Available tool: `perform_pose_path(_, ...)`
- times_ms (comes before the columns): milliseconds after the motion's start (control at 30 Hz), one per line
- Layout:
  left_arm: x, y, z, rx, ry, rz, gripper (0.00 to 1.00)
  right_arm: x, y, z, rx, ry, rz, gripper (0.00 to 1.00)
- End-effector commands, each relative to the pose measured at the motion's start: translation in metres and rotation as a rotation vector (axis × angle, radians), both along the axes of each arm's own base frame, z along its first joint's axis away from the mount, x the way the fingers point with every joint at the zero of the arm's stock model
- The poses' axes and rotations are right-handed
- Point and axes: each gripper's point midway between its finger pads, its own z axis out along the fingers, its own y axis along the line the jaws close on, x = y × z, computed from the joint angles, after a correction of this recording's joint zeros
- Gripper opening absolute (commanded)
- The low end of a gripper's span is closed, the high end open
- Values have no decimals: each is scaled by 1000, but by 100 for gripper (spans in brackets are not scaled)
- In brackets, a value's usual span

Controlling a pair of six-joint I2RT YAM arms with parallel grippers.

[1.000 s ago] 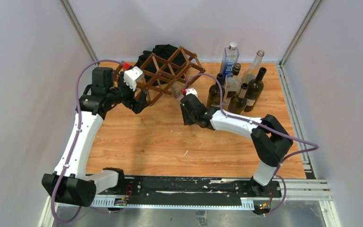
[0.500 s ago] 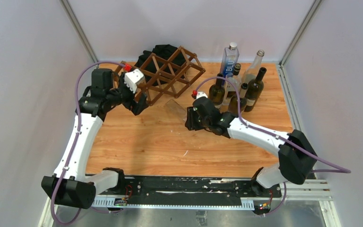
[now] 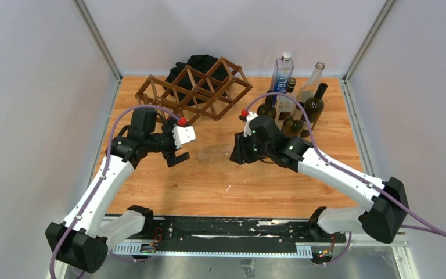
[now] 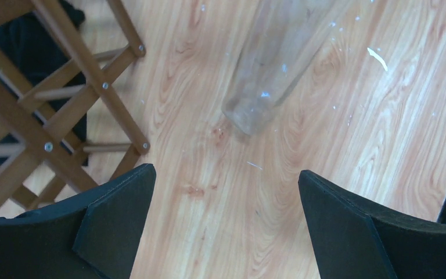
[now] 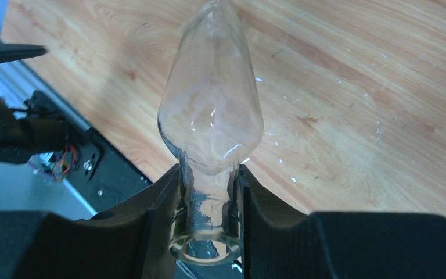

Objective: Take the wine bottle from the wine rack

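Note:
The wine rack point(image 3: 194, 90), a dark brown lattice of thin slats, stands at the back of the table; its corner shows in the left wrist view point(image 4: 52, 116). My right gripper point(image 3: 238, 152) is shut on the neck of a clear glass wine bottle point(image 3: 212, 152), which lies level, clear of the rack, over the table's middle. In the right wrist view the fingers point(image 5: 162, 197) clamp the bottle's point(image 5: 212, 116) neck on both sides. My left gripper point(image 3: 178, 152) is open and empty, just left of the bottle's base point(image 4: 261, 75); its jaws stand wide apart point(image 4: 226, 177).
A black cloth heap point(image 3: 200, 63) lies behind the rack. Several upright bottles point(image 3: 293, 107), dark and clear, stand at the back right, close behind my right wrist. Grey walls enclose the wooden table point(image 3: 209, 192) on three sides.
My right gripper has lifted the clear bottle away from the rack toward the table's middle. My left gripper has left the rack's front left and moved nearer and rightward.

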Motion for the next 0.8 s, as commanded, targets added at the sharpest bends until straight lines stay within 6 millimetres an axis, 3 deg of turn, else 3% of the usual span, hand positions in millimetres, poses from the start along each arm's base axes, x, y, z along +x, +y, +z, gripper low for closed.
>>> perform_pose_path(0,-3,-12,1,90,-129,-155,100,-19,12,50,125,-103,168,0)
perform_pose_path(333,-37,-66,4,-76,84,-263,100,-38,23,82,210,-170,293,0)
perform_pose_path(767,-78,-70,-10,-124,335,-299,100,-69,43,120,297,-259,445,0)
